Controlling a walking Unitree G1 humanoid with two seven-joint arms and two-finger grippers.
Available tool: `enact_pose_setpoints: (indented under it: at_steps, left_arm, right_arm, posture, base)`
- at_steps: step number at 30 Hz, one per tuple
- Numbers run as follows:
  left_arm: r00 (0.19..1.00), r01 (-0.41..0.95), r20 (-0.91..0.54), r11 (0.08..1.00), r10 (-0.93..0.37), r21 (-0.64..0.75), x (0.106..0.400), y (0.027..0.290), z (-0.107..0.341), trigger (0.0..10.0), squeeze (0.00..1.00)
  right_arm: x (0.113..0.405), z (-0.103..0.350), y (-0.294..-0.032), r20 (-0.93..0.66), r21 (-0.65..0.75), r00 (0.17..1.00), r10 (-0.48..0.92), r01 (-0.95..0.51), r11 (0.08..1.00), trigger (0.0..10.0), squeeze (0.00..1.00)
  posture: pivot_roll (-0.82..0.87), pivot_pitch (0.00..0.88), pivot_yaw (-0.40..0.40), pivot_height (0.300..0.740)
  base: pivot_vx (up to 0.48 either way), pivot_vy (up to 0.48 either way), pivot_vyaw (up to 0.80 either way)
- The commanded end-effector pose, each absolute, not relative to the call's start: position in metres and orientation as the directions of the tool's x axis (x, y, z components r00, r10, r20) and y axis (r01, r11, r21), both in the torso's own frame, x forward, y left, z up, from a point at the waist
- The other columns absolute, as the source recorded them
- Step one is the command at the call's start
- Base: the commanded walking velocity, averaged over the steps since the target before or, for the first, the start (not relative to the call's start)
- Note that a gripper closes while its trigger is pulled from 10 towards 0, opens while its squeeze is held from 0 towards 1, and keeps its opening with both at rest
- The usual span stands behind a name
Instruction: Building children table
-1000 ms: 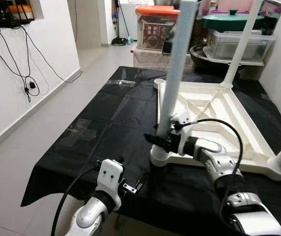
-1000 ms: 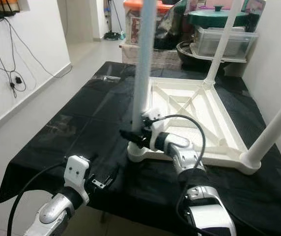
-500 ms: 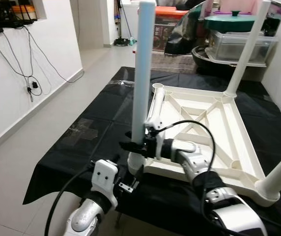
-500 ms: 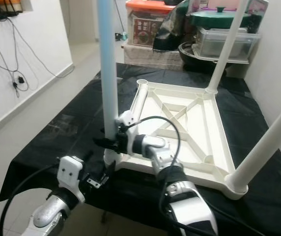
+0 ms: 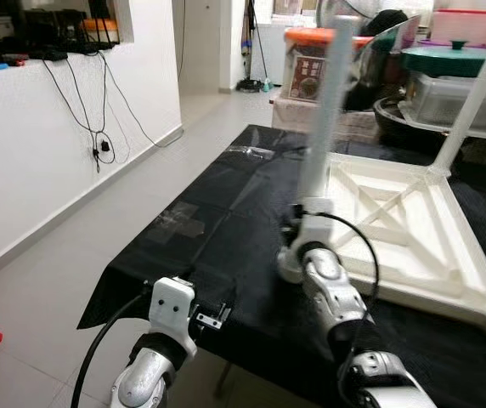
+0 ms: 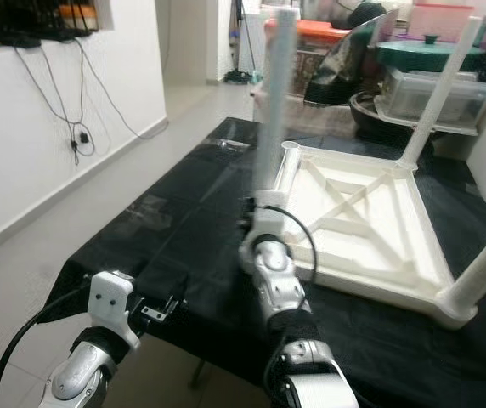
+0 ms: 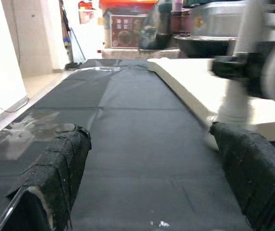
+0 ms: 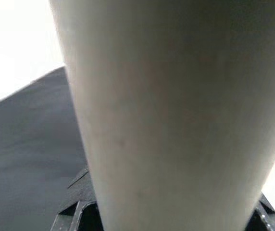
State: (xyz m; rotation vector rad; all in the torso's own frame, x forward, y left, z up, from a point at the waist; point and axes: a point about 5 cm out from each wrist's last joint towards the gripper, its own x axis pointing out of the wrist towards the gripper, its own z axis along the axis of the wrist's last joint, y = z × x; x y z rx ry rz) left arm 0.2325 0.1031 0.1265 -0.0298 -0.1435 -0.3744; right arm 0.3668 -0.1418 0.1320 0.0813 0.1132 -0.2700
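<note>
Leg [image 6: 275,110] re-tilted, within right gripper [image 6: 256,212] jaws

Ahead of you a black cloth [image 5: 226,212] covers the table top, with a shiny patch of tape [image 5: 179,223] on it. Cables [image 5: 98,127] hang down the white wall on your left. Beyond sit an orange-lidded box [image 5: 307,64], a clear bin [image 5: 460,98] and what looks like a green lid [image 5: 455,58].
</note>
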Motion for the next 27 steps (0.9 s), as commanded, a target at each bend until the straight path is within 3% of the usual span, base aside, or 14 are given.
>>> enact_pose_setpoints:
  at_steps: [1,4,5,9,10,13,14,15,16,20,24,26,27]
  left_arm:
    - [0.925,0.366,0.112,0.931,-0.363,-0.007,0.232,0.101,0.120,10.0,0.00]
    - [0.918,0.384,0.109,0.923,-0.380,-0.018,0.230,0.099,0.120,10.0,0.00]
    - [0.913,0.398,0.104,0.917,-0.394,-0.021,0.229,0.098,0.120,10.0,0.00]
    - [0.901,0.427,0.098,0.904,-0.423,-0.019,0.226,0.095,0.120,10.0,0.00]
    - [0.893,0.443,0.096,0.896,-0.439,-0.017,0.225,0.093,0.121,10.0,0.00]
    - [0.881,0.467,0.097,0.884,-0.464,-0.012,0.221,0.090,0.122,10.0,0.00]
    - [0.880,0.469,0.097,0.883,-0.466,-0.009,0.219,0.089,0.123,10.0,0.00]
    - [0.880,0.469,0.097,0.883,-0.466,-0.009,0.219,0.089,0.123,10.0,0.00]
    - [0.885,0.458,0.099,0.889,-0.456,-0.004,0.218,0.090,0.124,10.0,0.00]
    - [0.886,0.455,0.098,0.891,-0.452,-0.005,0.218,0.091,0.123,10.0,0.00]
    - [0.896,0.438,0.081,0.899,-0.436,-0.017,0.218,0.093,0.120,10.0,0.00]
    - [0.896,0.438,0.081,0.899,-0.436,-0.017,0.218,0.093,0.120,10.0,0.00]
    - [0.897,0.437,0.079,0.899,-0.434,-0.018,0.218,0.093,0.119,10.0,0.00]
  right_arm:
    - [0.361,0.116,-0.146,-0.196,0.065,0.924,-0.328,0.346,0.936,0.0,0.00]
    - [0.365,0.120,-0.124,-0.166,0.153,0.956,-0.242,0.268,0.951,0.0,0.00]
    - [0.368,0.124,-0.116,-0.135,0.162,0.975,-0.176,0.197,0.967,10.0,0.00]
    - [0.371,0.131,-0.105,-0.075,0.181,0.996,-0.048,0.061,0.982,10.0,0.00]
    - [0.372,0.135,-0.103,-0.022,0.149,1.000,-0.001,0.004,0.989,10.0,1.00]
    - [0.373,0.143,-0.096,0.031,0.156,0.992,0.119,-0.123,0.980,10.0,1.00]
    - [0.374,0.150,-0.094,0.075,0.127,0.976,0.205,-0.214,0.969,10.0,0.80]
    - [0.374,0.150,-0.094,0.075,0.127,0.976,0.205,-0.214,0.969,10.0,0.80]
    - [0.375,0.156,-0.091,0.093,0.079,0.938,0.334,-0.341,0.937,10.0,0.00]
    - [0.378,0.157,-0.090,0.069,0.057,0.895,0.440,-0.444,0.894,10.0,0.00]
    - [0.375,0.149,-0.086,-0.095,0.005,0.672,0.735,-0.738,0.675,10.0,0.00]
    - [0.375,0.149,-0.086,-0.095,0.005,0.672,0.735,-0.738,0.675,10.0,0.00]
    - [0.374,0.149,-0.086,-0.108,0.010,0.627,0.772,-0.776,0.631,10.0,0.00]
  posture:
    - [0.16,0.000,-0.075,0.740]
    - [0.17,0.000,-0.078,0.740]
    - [0.16,0.000,-0.078,0.740]
    - [0.16,0.000,-0.077,0.740]
    - [0.16,0.000,-0.072,0.740]
    - [0.16,0.000,-0.076,0.740]
    - [0.16,0.000,-0.078,0.740]
    - [0.16,0.000,-0.078,0.740]
    - [0.17,0.000,-0.080,0.740]
    - [0.17,0.000,-0.082,0.740]
    - [0.17,0.000,-0.078,0.740]
    - [0.17,0.000,-0.078,0.740]
    - [0.18,0.000,-0.078,0.740]
  base:
    - [0.000,0.000,0.00]
    - [0.000,0.000,0.00]
    - [0.000,0.000,0.00]
    - [0.000,0.000,0.00]
    - [0.000,0.000,0.00]
    - [0.000,0.000,0.00]
    - [0.000,0.000,0.00]
    - [0.000,0.000,0.00]
    - [0.000,0.000,0.00]
    - [0.000,0.000,0.00]
    - [0.000,0.000,0.00]
    - [0.000,0.000,0.00]
    - [0.000,0.000,0.00]
